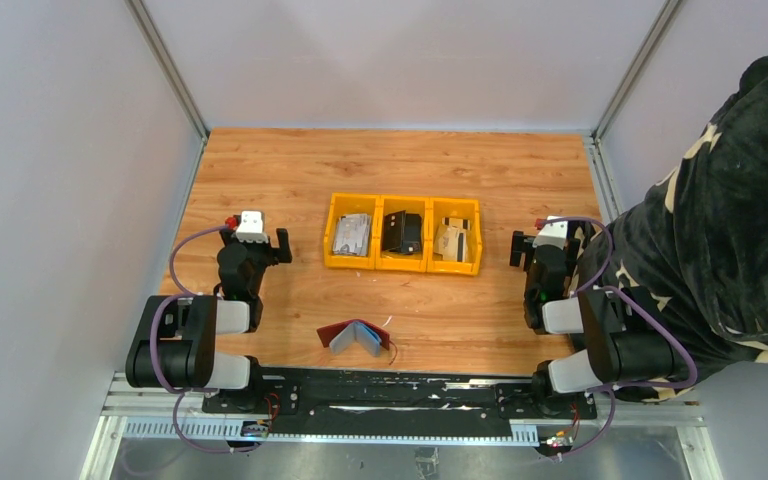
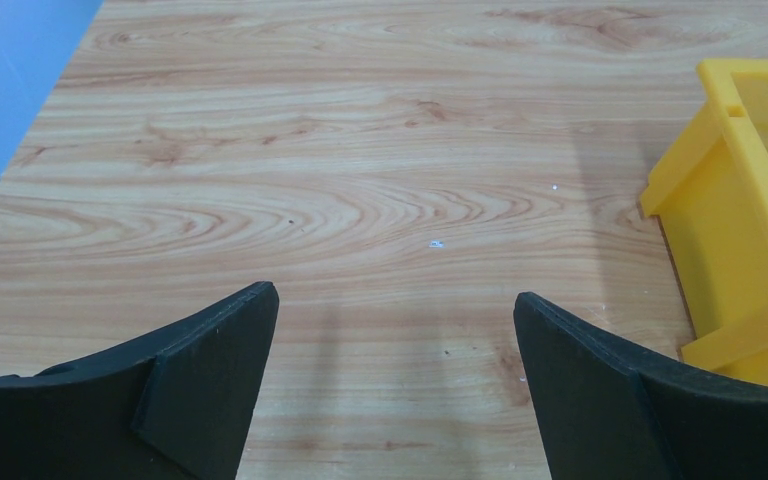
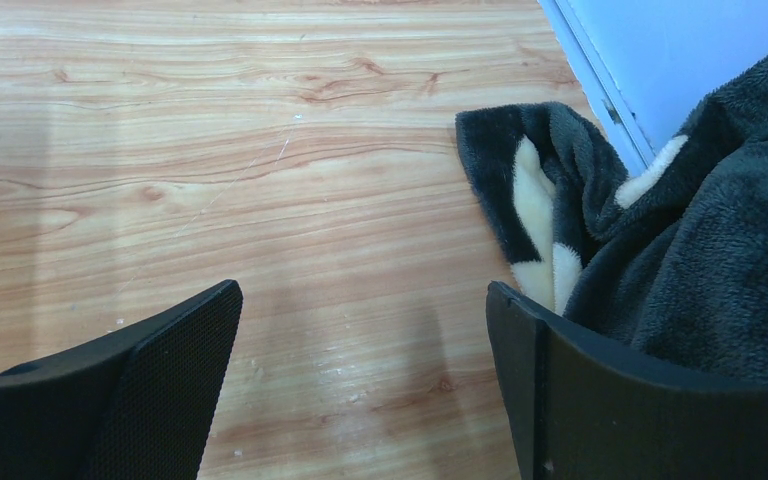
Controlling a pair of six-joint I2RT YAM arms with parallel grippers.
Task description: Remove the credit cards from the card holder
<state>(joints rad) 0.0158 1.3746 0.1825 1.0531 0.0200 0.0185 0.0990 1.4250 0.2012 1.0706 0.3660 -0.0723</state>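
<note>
Both jaws released, empty, card holder lying open, yellow bin compartments all filled

A light-brown wood-grain table carries a yellow plastic three-compartment bin just toward 12 o'clock of its centre. The bin's 9 o'clock compartment holds a grey packet, the middle one a black boxy object, and the 3 o'clock one a tan cardboard piece. A dark fleece garment with cream patches overhangs the table's 3 o'clock edge.
</note>
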